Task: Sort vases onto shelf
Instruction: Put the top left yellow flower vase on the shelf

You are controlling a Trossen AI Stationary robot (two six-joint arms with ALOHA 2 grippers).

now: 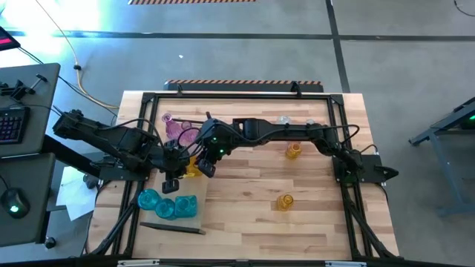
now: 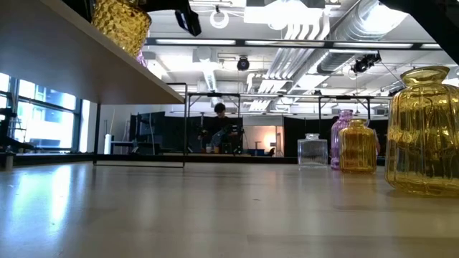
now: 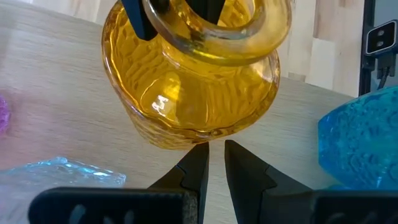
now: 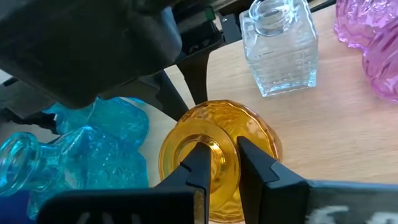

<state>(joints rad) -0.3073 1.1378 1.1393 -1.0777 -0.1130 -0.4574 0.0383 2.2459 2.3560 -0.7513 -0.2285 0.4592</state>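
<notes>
The right gripper (image 4: pixel 219 163) reached across to the left half of the surface (image 1: pixel 245 185); its fingers (image 4: pixel 198 167) were closed on the rim of an amber-yellow vase (image 4: pixel 214 158), one finger inside the mouth and one outside. That vase stood on the shelf (image 2: pixel 64 54), seen from above just beside the teal vases (image 1: pixel 167 204) and a pink vase (image 1: pixel 177 127); in the right wrist view a clear square bottle (image 4: pixel 277 46) stood close behind it on the same board. The left gripper (image 3: pixel 212 168) hovered directly beside the same amber-yellow vase, its fingers (image 3: pixel 245 174) nearly together with a narrow gap and holding nothing; the tips pointed at the vase's body without visible contact. Two further amber vases remained on the surface right of centre: one (image 1: pixel 293 151) toward the far edge, the other (image 1: pixel 285 201) nearer the front, well apart from each other. In the low view a person (image 2: pixel 219 129) sat in the room beyond the surface.
</notes>
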